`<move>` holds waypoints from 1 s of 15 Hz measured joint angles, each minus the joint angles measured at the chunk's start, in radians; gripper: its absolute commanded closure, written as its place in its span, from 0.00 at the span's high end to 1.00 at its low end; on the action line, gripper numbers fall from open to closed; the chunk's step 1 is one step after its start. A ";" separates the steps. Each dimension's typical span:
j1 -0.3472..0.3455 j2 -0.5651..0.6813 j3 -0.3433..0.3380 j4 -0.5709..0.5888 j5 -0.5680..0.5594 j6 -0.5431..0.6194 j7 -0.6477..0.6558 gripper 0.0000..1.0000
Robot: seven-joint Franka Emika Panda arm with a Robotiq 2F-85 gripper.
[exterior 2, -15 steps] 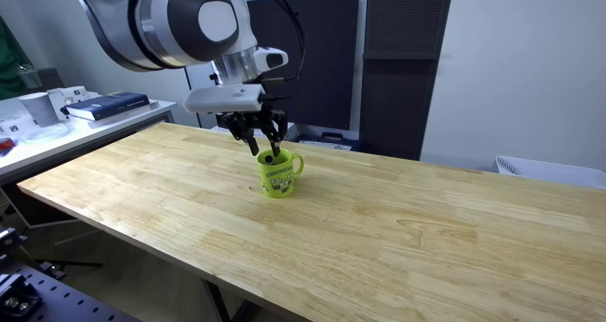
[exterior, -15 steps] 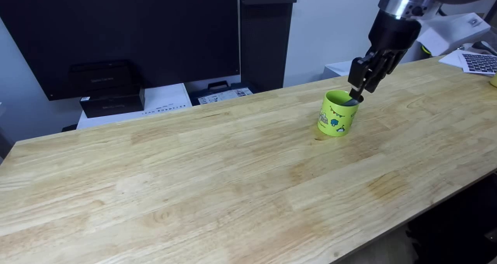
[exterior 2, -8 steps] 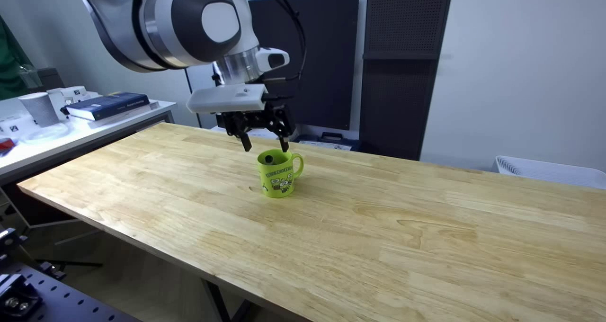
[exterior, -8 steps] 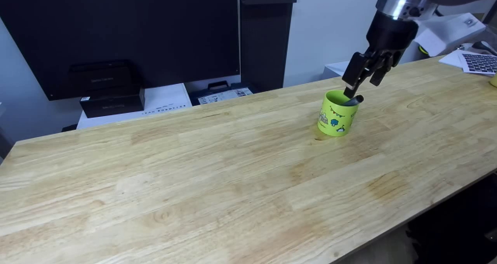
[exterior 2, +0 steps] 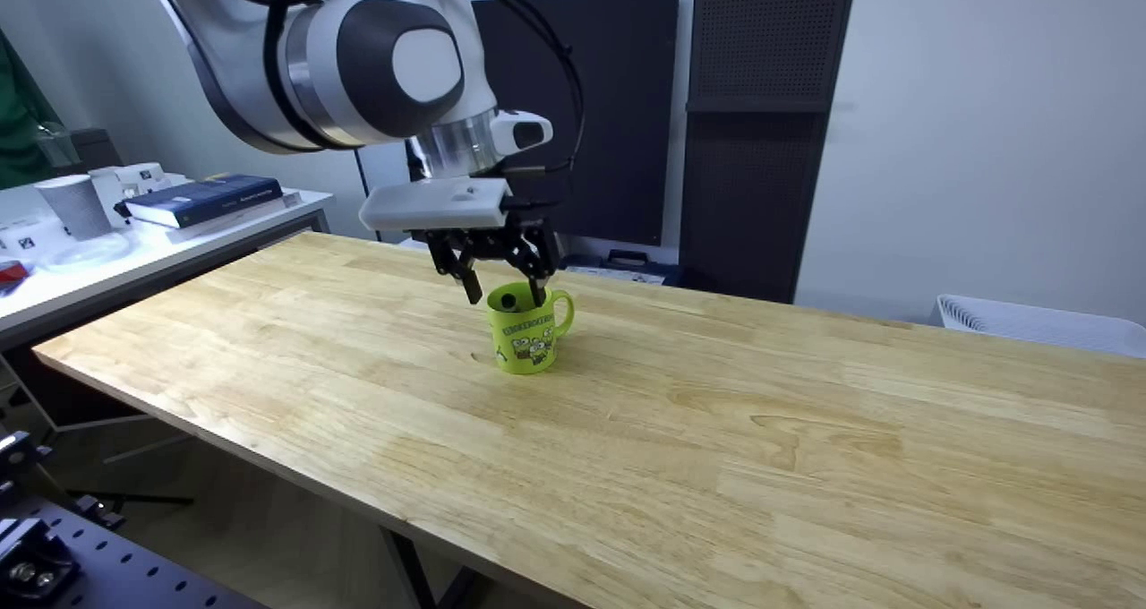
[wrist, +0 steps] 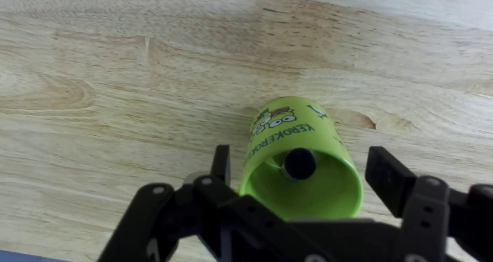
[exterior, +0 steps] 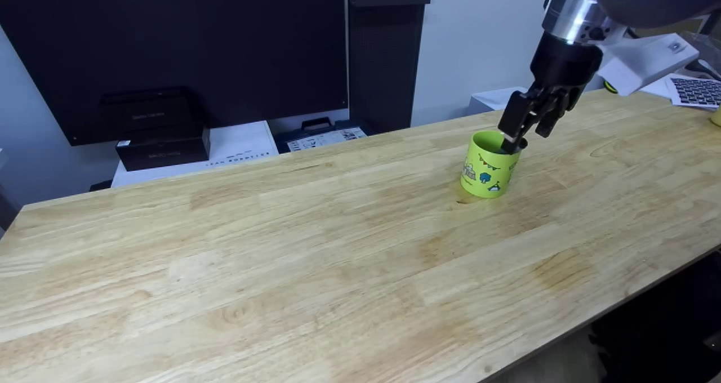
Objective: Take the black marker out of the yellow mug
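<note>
The yellow mug (exterior: 485, 172) stands upright on the table in both exterior views (exterior 2: 525, 342). Its handle shows in an exterior view. The black marker (exterior: 523, 144) leans inside the mug with its dark end at the rim. That round end also shows in an exterior view (exterior 2: 509, 303) and in the wrist view (wrist: 300, 163), within the mug's mouth (wrist: 285, 138). My gripper (wrist: 299, 169) is open and empty, its fingers on either side of the marker's end and apart from it. In an exterior view (exterior 2: 507, 298) one fingertip overlaps the mug's rim; I cannot tell whether it is inside.
The wooden table (exterior: 253, 270) spreads around the mug. A keyboard (exterior: 698, 92) lies at the far end. A white side table with a blue book (exterior 2: 206, 199) and a grey cup (exterior 2: 76, 206) stands beside it. A dark panel (exterior: 169, 50) stands behind.
My gripper has opened wider since one second ago. It came down slightly toward the mug's mouth. The mug and the marker have not moved.
</note>
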 measured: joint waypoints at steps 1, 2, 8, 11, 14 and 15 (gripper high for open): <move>-0.001 0.004 0.000 0.002 0.000 0.000 0.000 0.51; -0.002 0.007 0.000 0.004 0.000 0.000 0.000 0.45; -0.002 0.010 0.000 0.008 0.000 0.000 -0.001 0.05; -0.002 0.010 0.002 0.010 0.000 0.000 -0.006 0.05; -0.002 0.006 0.002 0.012 -0.002 0.001 -0.018 0.06; -0.001 0.001 0.003 0.013 -0.003 0.001 -0.021 0.06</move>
